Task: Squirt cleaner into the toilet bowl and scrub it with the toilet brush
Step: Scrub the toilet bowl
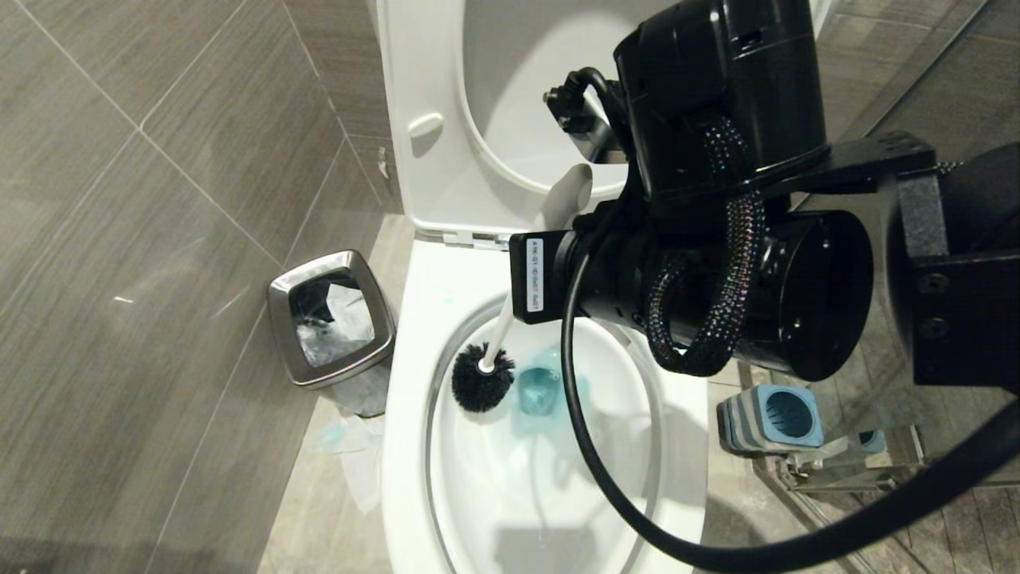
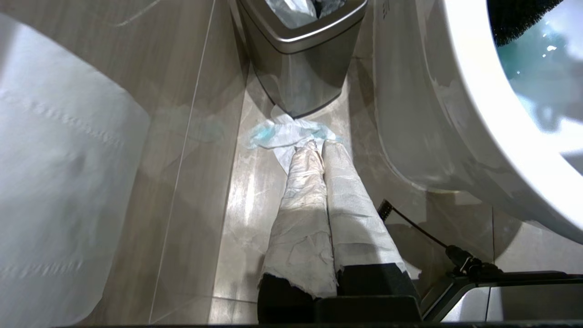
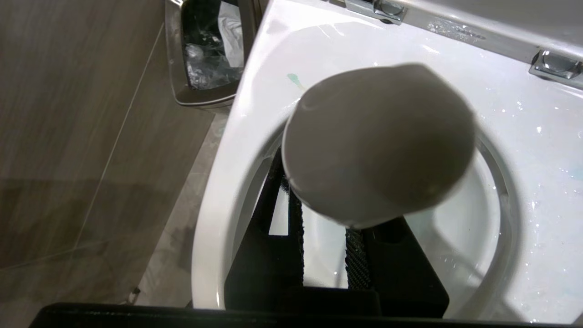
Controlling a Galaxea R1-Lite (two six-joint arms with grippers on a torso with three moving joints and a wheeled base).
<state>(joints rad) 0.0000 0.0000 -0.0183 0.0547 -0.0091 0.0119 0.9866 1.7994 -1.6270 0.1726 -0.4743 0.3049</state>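
Far left of the head view: grey tiled wall. Next right, a steel waste bin stood on the floor at about 9 o'clock from the toilet bowl, just beside its outer wall, liner and crumpled trash inside. A scrap of white-and-teal tissue lay on the floor at the bin's foot, at roughly 7 o'clock from the bin in the head view.

Left gripper hung low beside the bowl's outer wall, paper-wrapped fingers pressed together, clenched on nothing, tips pointing at the tissue scrap. A toilet roll filled the near side of the left wrist view.

Centre: bowl open, seat and lid raised at 12 o'clock. Blue-tinted water sat in the bowl. The toilet brush was inside the bowl, black bristle head at about 10 o'clock of the basin, against the inner wall just beside the water, white handle slanting up toward 1 o'clock and vanishing behind the arm.

Right gripper was over the bowl, black fingers grasping the brush handle; the rounded knob end blocked most of the right wrist view, so the contact itself was hidden. The right arm covered the bowl's upper right in the head view.

Far right: grey-and-blue ribbed holder on the floor at 3 o'clock from the bowl, standing upright, opening toward the camera.
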